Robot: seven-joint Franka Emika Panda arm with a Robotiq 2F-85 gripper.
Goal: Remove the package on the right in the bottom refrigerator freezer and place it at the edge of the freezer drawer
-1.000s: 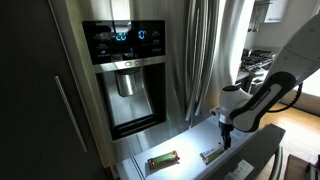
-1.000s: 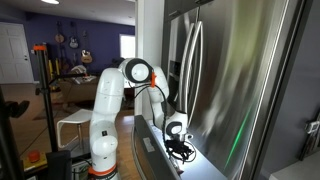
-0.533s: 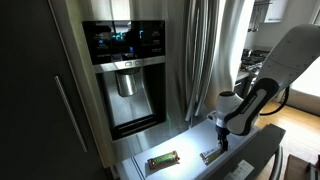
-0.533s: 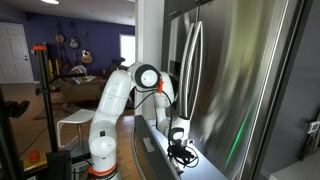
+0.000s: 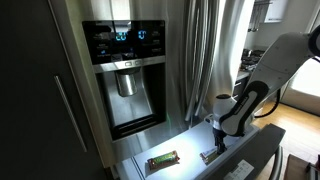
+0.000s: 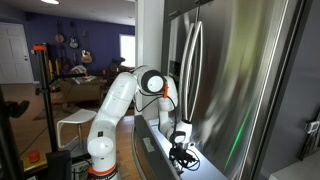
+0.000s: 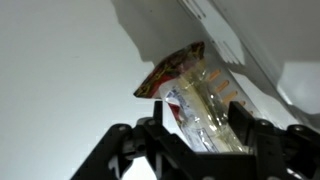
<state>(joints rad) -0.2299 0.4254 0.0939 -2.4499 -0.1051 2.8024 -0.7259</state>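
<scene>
Wrist view, nearest: the gripper (image 7: 204, 120) has its dark fingers (image 7: 170, 135) spread apart, one on each side of the package (image 7: 195, 90). Whether the pads touch the wrapper cannot be told. The package lies flat on the table (image 7: 60, 70), which here is the bright white floor inside the drawer.

Only this view shows the wrapper as translucent, with a reddish-brown end and orange marks. In an exterior view the package (image 5: 212, 155) reads as a dull grey-tan strip.

In that exterior view the freezer drawer (image 5: 255, 158) stands pulled out, its dark front rim nearest the camera. The package is on the right of the lit floor, directly under the gripper (image 5: 218, 143). A green and reddish-brown packet (image 5: 163, 160) lies apart to its left, with bare floor between the two. The white arm (image 5: 265, 80) reaches in from the right.

Behind rises the refrigerator freezer (image 5: 190, 60), stainless steel, with a black dispenser panel (image 5: 125, 75) and a blue-lit display (image 5: 122, 37).

From an exterior view set along the fridge face, the gripper (image 6: 183, 155) hangs low at the drawer, and only one packet's end shows below it. Beyond the arm (image 6: 125, 95) there is a living room with guitars (image 6: 68, 40) on a purple wall and a white door (image 6: 12, 50).
</scene>
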